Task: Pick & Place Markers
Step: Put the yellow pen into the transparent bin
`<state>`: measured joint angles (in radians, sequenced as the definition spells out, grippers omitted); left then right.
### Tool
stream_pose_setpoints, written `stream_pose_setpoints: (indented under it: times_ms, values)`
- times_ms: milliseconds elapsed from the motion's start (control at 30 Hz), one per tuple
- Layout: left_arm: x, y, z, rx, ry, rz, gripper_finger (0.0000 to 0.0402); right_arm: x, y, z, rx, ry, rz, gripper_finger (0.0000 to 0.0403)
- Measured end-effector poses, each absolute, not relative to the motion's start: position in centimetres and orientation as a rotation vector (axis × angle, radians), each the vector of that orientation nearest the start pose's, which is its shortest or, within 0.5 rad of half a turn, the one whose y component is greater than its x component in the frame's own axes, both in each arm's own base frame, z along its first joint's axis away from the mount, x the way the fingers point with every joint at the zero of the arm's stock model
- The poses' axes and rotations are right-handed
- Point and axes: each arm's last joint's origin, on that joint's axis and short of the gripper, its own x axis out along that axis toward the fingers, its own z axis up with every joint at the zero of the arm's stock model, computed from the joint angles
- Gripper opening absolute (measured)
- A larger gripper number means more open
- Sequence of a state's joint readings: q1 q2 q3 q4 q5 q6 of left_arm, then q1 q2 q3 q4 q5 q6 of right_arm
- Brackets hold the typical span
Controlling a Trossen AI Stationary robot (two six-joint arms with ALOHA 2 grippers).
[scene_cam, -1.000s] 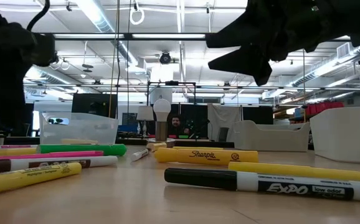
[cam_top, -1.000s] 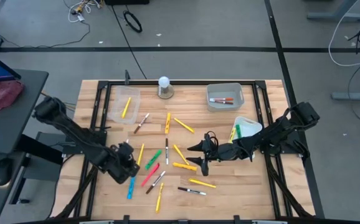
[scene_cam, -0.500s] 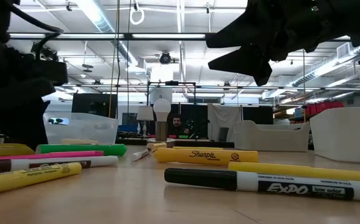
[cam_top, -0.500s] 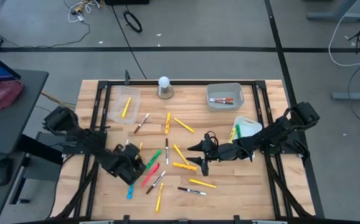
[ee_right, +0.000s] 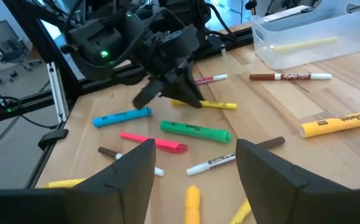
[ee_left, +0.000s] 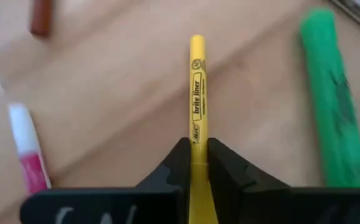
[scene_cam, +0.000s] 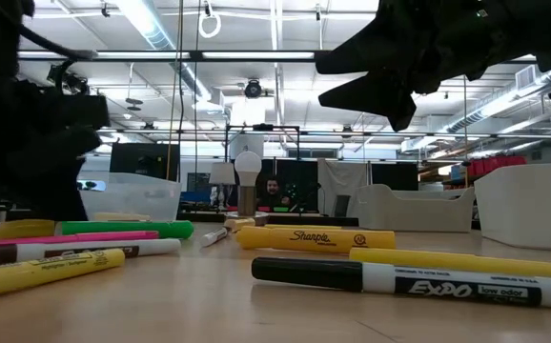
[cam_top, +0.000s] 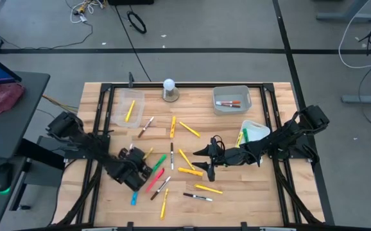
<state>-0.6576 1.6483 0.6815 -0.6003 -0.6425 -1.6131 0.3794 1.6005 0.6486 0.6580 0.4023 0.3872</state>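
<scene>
The left claw (cam_top: 138, 168) is low over the bench (cam_top: 237, 196), its 2 fingers (ee_left: 179, 163) pinching a yellow marker (ee_left: 196, 106) near its middle. The barrel runs straight out ahead of the claw and lies along the wood. Just to one side of the claw lies a green marker (ee_left: 328, 99), roughly parallel to the yellow one; on the other side, a little farther off, lies a pink-and-white marker (ee_left: 27, 149). A blue marker (cam_top: 135, 197) lies on the bench just behind the claw, toward the near edge.

The right claw (cam_top: 201, 162) hangs above the middle of the bench, fingers spread wide and holding nothing. Directly under and around it lie several yellow markers (cam_top: 190, 171), and a black-and-white one (cam_top: 198, 197) lies nearer the bench's front edge. Seen past its fingers, the left claw sits well ahead of it, with the green and pink markers in between.

Beyond the left claw, toward the far edge, a clear bin (cam_top: 127, 110) holds 1 yellow marker. Beyond the right claw, a grey bin (cam_top: 232, 100) holds 2 markers, and a white bin (cam_top: 253, 131) just beside the right arm holds green and yellow ones. A white knob (cam_top: 169, 89) stands at the far edge.
</scene>
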Motion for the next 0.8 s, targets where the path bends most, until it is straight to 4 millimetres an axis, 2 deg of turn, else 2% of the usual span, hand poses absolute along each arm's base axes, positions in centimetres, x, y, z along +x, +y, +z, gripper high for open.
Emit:
stream_pose_setpoints:
  times_ms: [133, 233, 367, 467, 600, 667, 800]
  values:
    - [19.3, -12.1, 12.1, -0.45, 0.804, 0.866, 0.0037, 29.1, 10.4, 17.5, 0.28, 0.265, -0.077, 0.0224]
    - [19.9, -11.7, 15.2, -0.45, 0.739, 0.839, 0.0037, 29.1, 10.4, 17.5, 0.28, 0.265, -0.076, 0.0224]
    - [19.8, -9.9, 20.1, -0.383, 0.663, 0.851, 0.0044, 29.2, 10.2, 17.5, 0.277, 0.264, -0.081, 0.0224]
    - [19.1, -7.0, 23.2, -0.35, 0.659, 0.903, 0.0043, 29.3, 10.0, 17.5, 0.29, 0.262, -0.09, 0.0224]
    - [17.9, -2.5, 25.4, -0.327, 0.657, 1.02, 0.0038, 29.3, 9.9, 17.5, 0.293, 0.261, -0.096, 0.0224]
    - [17.2, -0.2, 25.6, -0.334, 0.667, 1.093, 0.004, 29.3, 9.8, 17.5, 0.291, 0.26, -0.096, 0.0224]
    - [16.1, 3.9, 24.6, -0.378, 0.724, 1.215, 0.0045, 29.3, 9.8, 17.5, 0.292, 0.259, -0.095, 0.0224]
